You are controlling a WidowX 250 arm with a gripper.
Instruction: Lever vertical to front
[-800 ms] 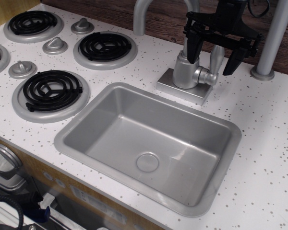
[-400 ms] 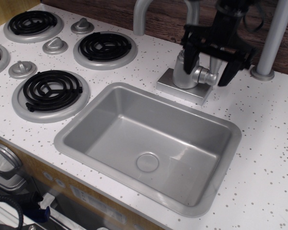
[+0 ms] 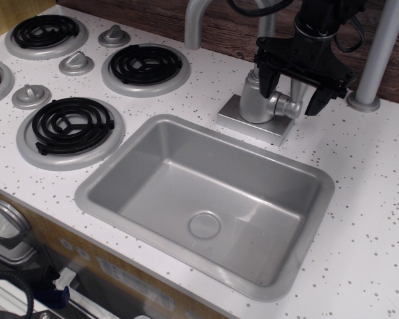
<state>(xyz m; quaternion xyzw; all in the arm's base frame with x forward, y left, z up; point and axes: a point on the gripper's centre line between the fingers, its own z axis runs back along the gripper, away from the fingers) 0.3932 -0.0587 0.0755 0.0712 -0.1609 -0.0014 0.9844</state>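
A single view looks down at a slant from the front of the table (image 3: 379,199), facing the dark wood back wall (image 3: 226,26). It sits fairly near: the sink (image 3: 206,199) fills the middle, the burners (image 3: 70,126) run off the left edge, the tap base (image 3: 259,106) stands behind, and the tool (image 3: 292,83) enters from the top edge.

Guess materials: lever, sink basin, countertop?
Lever: silver-grey, satin sheen, likely painted plastic rather than metal. Sink basin: same matte silver, soft moulded corners, probably plastic. Countertop: white, dark speckles, stone-look laminate or printed board; can't confirm.
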